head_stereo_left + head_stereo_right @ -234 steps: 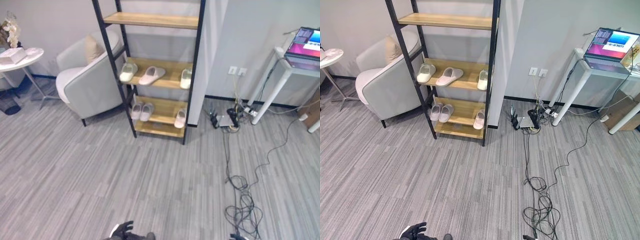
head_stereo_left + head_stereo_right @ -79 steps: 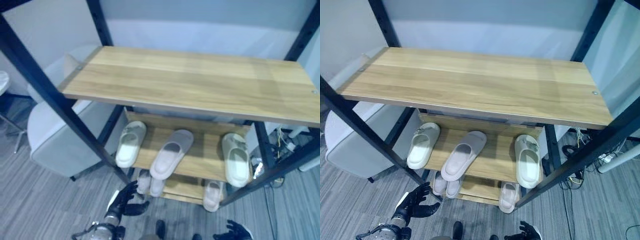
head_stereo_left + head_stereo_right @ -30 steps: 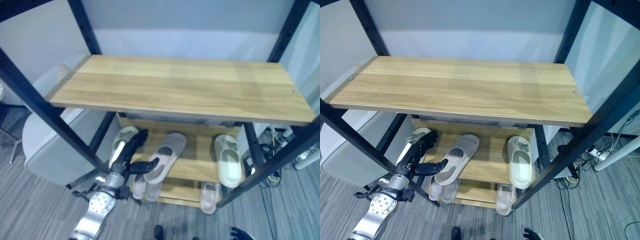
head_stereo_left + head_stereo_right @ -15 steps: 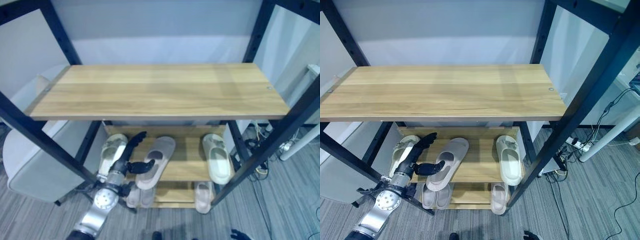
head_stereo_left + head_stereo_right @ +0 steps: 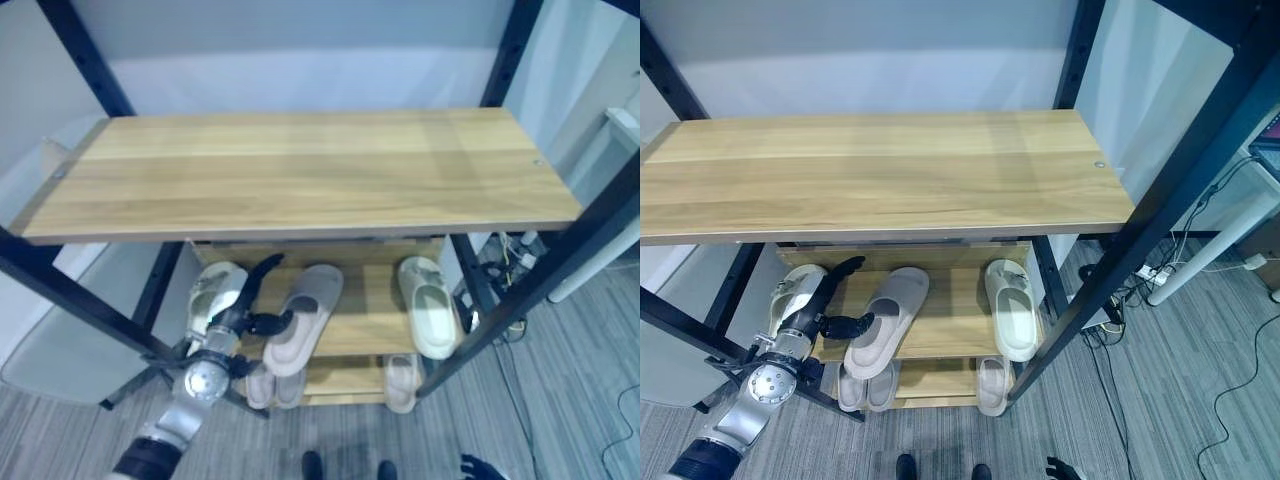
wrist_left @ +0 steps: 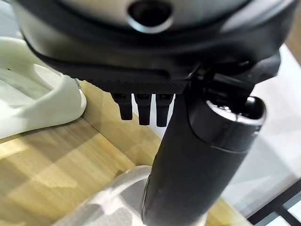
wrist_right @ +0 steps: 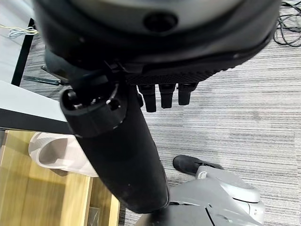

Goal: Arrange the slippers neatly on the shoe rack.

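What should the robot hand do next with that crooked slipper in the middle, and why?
Probably close the left robot hand on the grey slipper and turn it straight. That slipper lies slanted on the middle shelf, while the white slippers beside it point straight in. The robot hand is open, its thumb at the side of the slipper's foot opening, so a grasp looks like the nearest step.

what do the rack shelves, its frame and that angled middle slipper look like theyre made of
Shelves: wood or wood-look laminate, matte, with visible grain streaks. Frame: likely black-painted metal, in slim square bars. Middle slipper: seems soft greyish foam or rubber, with a dull, smooth surface.
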Controlling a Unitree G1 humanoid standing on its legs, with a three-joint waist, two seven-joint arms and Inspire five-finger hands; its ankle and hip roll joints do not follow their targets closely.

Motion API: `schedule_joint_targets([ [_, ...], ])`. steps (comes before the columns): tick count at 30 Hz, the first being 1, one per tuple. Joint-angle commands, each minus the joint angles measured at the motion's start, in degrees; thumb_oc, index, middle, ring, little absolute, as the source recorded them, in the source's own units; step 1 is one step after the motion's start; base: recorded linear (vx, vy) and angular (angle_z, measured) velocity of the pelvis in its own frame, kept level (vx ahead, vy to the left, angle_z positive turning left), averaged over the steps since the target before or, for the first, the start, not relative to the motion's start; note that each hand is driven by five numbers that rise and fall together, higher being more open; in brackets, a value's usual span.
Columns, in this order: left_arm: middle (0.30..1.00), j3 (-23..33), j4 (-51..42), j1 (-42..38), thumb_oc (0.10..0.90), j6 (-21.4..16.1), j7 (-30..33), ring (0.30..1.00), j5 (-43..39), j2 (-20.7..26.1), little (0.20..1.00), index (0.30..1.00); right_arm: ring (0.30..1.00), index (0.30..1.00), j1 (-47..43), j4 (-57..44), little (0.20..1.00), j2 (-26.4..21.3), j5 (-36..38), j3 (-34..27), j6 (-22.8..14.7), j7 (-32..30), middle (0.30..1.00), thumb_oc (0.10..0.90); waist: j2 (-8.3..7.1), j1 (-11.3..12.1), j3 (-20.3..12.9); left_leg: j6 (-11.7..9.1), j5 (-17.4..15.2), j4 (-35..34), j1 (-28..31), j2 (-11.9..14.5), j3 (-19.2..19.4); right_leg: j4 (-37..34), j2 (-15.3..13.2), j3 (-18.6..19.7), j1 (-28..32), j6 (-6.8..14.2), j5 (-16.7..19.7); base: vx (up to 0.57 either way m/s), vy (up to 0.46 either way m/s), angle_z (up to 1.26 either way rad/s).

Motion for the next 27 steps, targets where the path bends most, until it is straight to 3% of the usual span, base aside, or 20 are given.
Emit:
schedule_joint_targets([
  [1, 0.900, 0.12, 1.05, -13.95, 0.800, -3.14, 4.84, 0.900, 1.25, 2.34, 0.900, 0.900, 0.900, 0.900, -2.62, -2.40, 0.900, -2.34, -0.05, 1.24, -1.99, -1.21, 0.900, 0.800, 0.46, -0.80, 1.05, -4.78, -3.64, -0.16, 0.52, 2.44, 0.49, 0.37, -2.82, -1.00, -1.97, 7.00, -1.66, -0.04, 0.008, -0.11],
  [9, 0.900, -2.69, 4.92, -18.30, 0.800, -2.86, 6.18, 0.900, 0.53, 0.62, 0.900, 0.900, 0.900, 0.900, -3.21, -2.61, 0.900, -2.36, 0.60, 1.16, -2.25, -2.16, 0.900, 0.800, 0.59, -1.64, 1.09, -4.63, -2.86, -0.16, -2.99, 1.95, 0.65, 0.37, -3.21, -0.48, -5.79, 7.01, -0.53, -0.03, 0.011, -0.06],
  [10, 0.573, -2.97, 5.42, -18.77, 0.582, -2.84, 6.22, 0.573, 0.38, 0.47, 0.573, 0.573, 0.900, 0.900, -3.27, -2.61, 0.900, -2.40, 0.66, 1.13, -2.32, -2.25, 0.900, 0.800, 0.58, -1.71, 1.07, -4.61, -2.79, -0.16, -3.28, 1.91, 0.62, 0.37, -3.28, -0.42, -6.11, 7.02, -0.41, 0.00, 0.000, 0.00],
  [11, 0.300, -3.22, 5.69, -19.19, 0.400, -2.84, 6.20, 0.300, 0.21, 0.40, 0.300, 0.300, 0.900, 0.900, -3.25, -2.63, 0.900, -2.45, 0.71, 1.11, -2.40, -2.37, 0.900, 0.800, 0.57, -1.81, 1.10, -4.59, -2.74, -0.16, -3.50, 1.90, 0.65, 0.37, -3.36, -0.41, -6.31, 7.03, -0.33, 0.00, 0.000, 0.00],
  [18, 0.300, -4.56, 5.06, -19.68, 0.400, -3.46, 5.83, 0.300, -0.43, -0.28, 0.300, 0.300, 0.900, 0.900, -2.90, -2.49, 0.900, -1.97, 0.74, 1.12, -2.90, -2.96, 0.900, 0.800, 0.50, -1.86, 0.88, -4.50, -2.84, -0.16, -3.65, 1.74, 0.83, 0.37, -3.54, -0.32, -6.57, 6.99, -0.22, 0.00, -0.001, 0.00],
  [27, 0.300, -0.57, -7.21, -13.22, 0.400, -6.74, 4.90, 0.300, -8.34, -2.86, 0.300, 0.300, 0.900, 0.900, -2.29, -1.71, 0.900, -0.93, 0.74, 0.34, -2.62, -2.76, 0.900, 0.800, -0.07, -0.83, 0.91, -4.52, -3.51, -0.16, -0.79, 1.74, 0.38, 0.37, -3.26, -1.17, -3.14, 6.68, -1.22, 0.01, -0.016, 0.03],
])
